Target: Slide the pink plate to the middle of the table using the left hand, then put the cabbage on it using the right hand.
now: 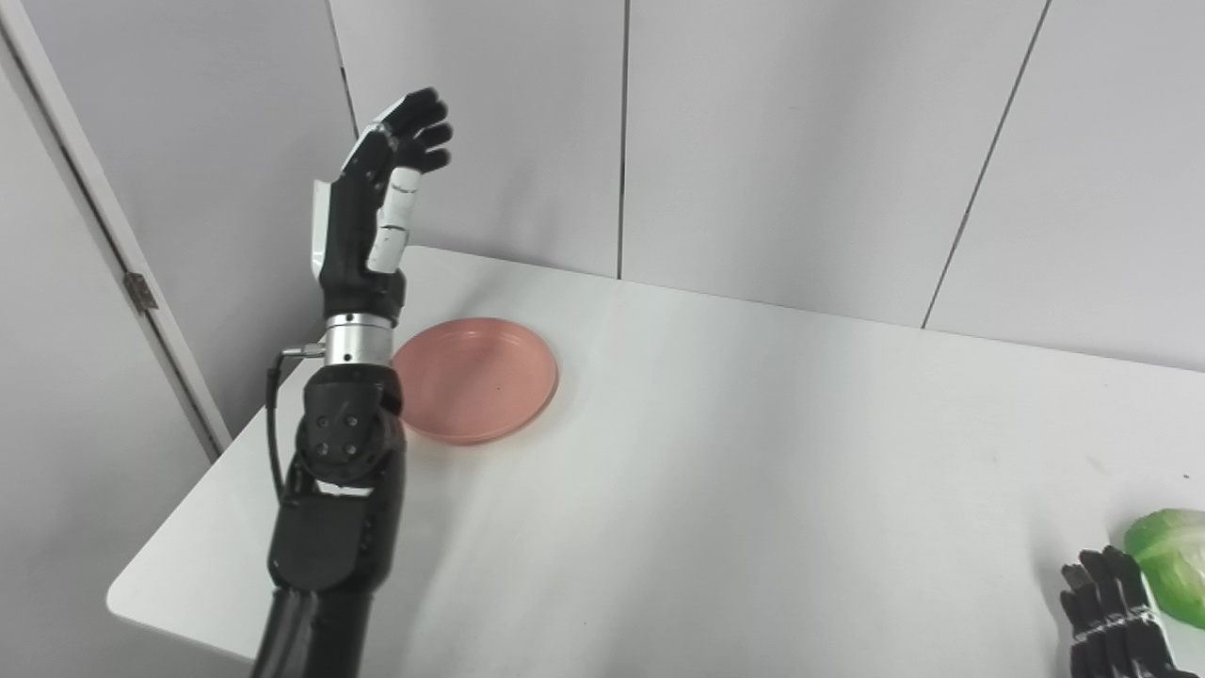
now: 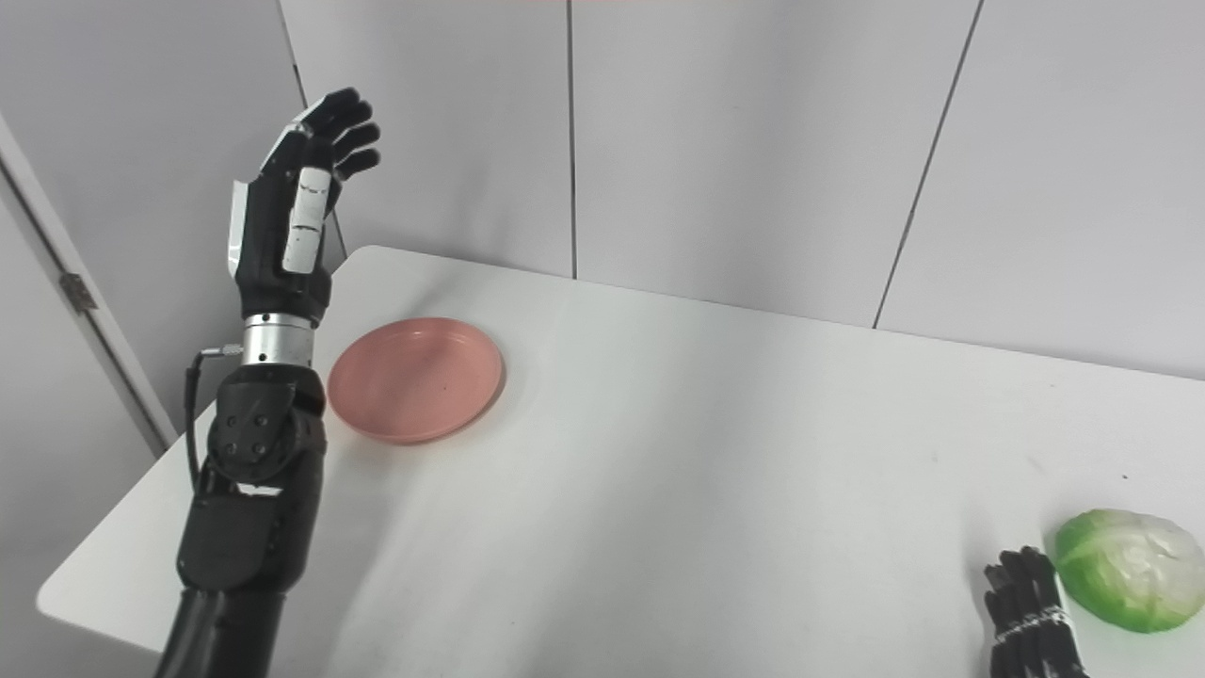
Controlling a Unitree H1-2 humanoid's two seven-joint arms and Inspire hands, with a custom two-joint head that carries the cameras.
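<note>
The right hand [image 2: 1031, 612] was recorded at the near right edge of the table [image 2: 678, 471], only its dark fingers being shown above the bottom of the frame; whether it was released or clenched could not be told, and nothing was seen held in it. The cabbage [image 2: 1125, 568], pale green and rounded, was found lying on the tabletop just beside that hand, on its outer side, apart from the fingers. The left arm was noted rising from the near left corner. The pink plate [image 2: 416, 379] was located further back on the left part of the table, flat, bare, just beside the wrist. The left hand [image 2: 287, 221] was observed raised well above the plate, fingers extended and slightly curled, released, nothing grasped. Grey wall panels [image 2: 753, 141] were seen behind.
</note>
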